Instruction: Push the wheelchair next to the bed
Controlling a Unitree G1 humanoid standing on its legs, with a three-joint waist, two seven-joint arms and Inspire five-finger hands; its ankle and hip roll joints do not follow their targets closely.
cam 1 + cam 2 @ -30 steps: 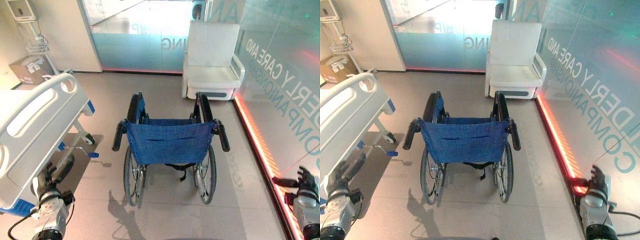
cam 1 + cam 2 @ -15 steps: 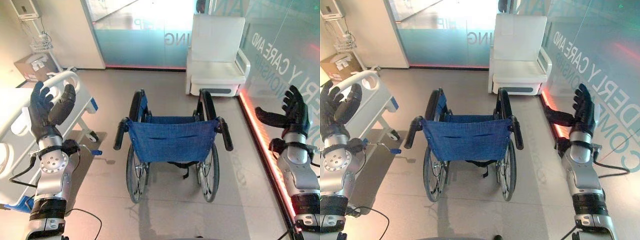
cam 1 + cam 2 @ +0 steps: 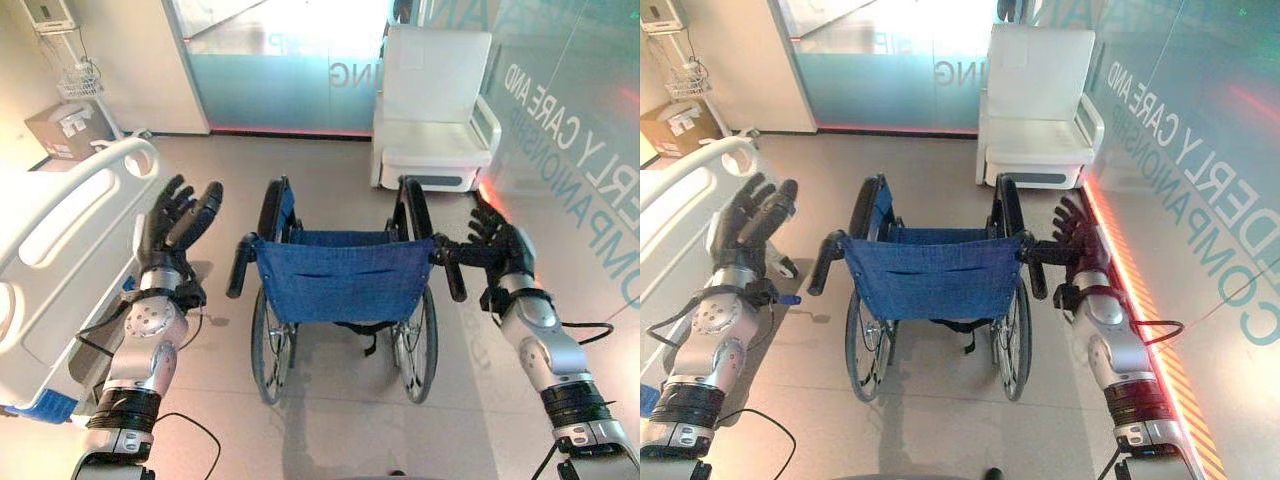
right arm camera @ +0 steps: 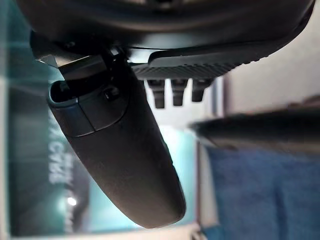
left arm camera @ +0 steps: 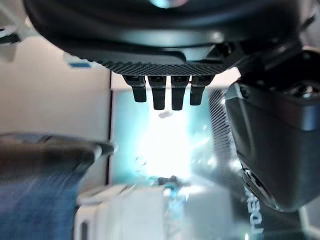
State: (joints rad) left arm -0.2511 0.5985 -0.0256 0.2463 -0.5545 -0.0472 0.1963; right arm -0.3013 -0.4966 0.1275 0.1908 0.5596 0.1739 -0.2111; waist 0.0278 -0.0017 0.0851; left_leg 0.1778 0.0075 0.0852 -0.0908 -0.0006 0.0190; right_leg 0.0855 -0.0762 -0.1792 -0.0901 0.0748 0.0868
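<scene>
The wheelchair (image 3: 340,282), with a blue cloth back and black push handles, stands mid-floor and faces away from me. The white hospital bed (image 3: 60,230) lies to its left, with a gap of floor between them. My left hand (image 3: 182,215) is raised and open, fingers spread, just left of the left push handle (image 3: 240,266) and apart from it. My right hand (image 3: 503,246) is open beside the right push handle (image 3: 452,278), and its thumb (image 3: 1042,253) reaches to the grip. In the right wrist view the dark handle (image 4: 260,129) lies past the straight fingers (image 4: 173,93).
A white armchair (image 3: 436,110) stands against the far glass partition, ahead and right of the wheelchair. A glass wall with a glowing red floor strip (image 3: 1140,300) runs down the right side. A cardboard box (image 3: 62,128) and a wire rack sit at the far left corner.
Both arms have come in from the sides towards the wheelchair's push handles. The left hand moved right from over the bed rail; the right hand moved left and up to the right handle.
</scene>
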